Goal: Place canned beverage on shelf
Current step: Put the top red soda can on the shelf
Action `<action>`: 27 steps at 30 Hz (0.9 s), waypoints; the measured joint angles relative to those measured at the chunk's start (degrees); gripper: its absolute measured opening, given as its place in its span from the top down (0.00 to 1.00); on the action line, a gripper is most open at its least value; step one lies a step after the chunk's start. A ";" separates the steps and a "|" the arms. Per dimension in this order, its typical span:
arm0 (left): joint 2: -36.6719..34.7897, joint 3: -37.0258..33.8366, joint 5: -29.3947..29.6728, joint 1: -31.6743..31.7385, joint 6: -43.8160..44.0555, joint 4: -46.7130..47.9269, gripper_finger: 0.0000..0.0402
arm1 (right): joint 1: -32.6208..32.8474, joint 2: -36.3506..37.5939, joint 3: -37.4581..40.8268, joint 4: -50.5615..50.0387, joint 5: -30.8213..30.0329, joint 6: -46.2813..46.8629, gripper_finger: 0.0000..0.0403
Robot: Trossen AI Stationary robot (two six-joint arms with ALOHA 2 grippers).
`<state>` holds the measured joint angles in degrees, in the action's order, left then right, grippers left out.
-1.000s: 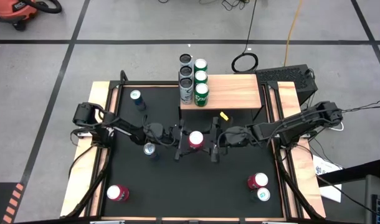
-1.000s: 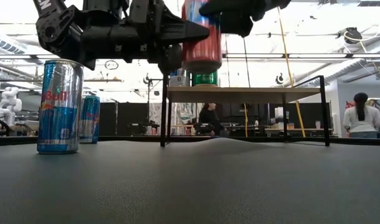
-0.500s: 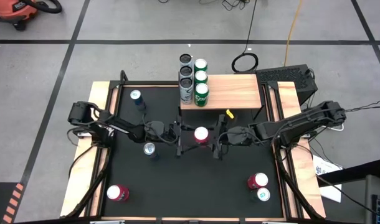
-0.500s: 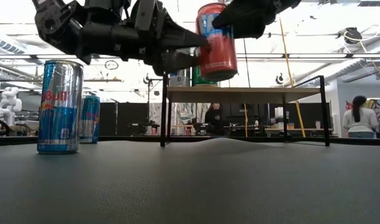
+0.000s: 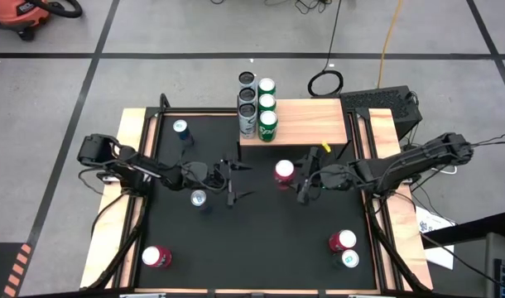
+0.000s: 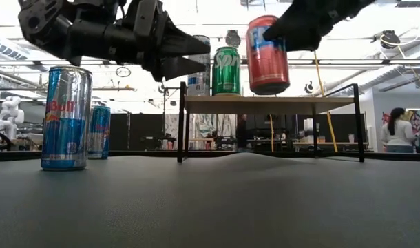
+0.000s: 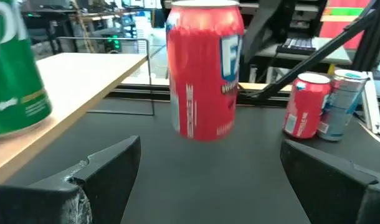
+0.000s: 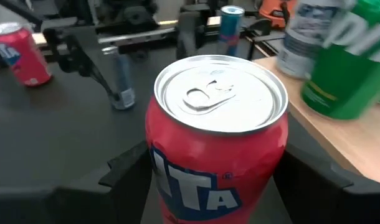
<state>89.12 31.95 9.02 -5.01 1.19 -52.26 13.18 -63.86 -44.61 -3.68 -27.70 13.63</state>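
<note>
Red can [image 5: 284, 171] gripped by right gripper [image 5: 303, 180] just before the shelf [image 5: 315, 122], raised off table, left gripper [image 5: 233, 183] open, farther from shelf.

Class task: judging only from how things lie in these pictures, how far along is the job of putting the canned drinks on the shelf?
Done: cans, three of them green, already stand at one end of the shelf.
In hand: the right tool holds a red can in the air beside the shelf, not yet on it. The left tool hangs open and empty.
Left: setting this can down, then the cans on the black table.
</note>
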 joint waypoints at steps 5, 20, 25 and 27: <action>0.07 -2.46 3.48 -1.35 0.31 0.02 0.05 | -0.04 4.53 1.47 -4.06 -4.58 1.37 0.31; 0.07 -11.22 9.09 -1.71 2.97 -11.53 0.05 | -13.91 9.64 1.49 -5.66 -2.74 -4.66 0.31; 0.07 -11.26 9.09 -1.71 2.95 -11.51 0.05 | -22.17 9.65 1.49 -0.67 3.93 -8.33 0.31; 0.07 -11.26 9.09 -1.71 2.93 -11.45 0.05 | -25.58 9.60 1.30 -0.21 5.35 -9.19 0.31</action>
<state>89.19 20.69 18.11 -6.72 4.12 -63.71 -12.40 -54.27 -43.30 -3.89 -22.35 4.43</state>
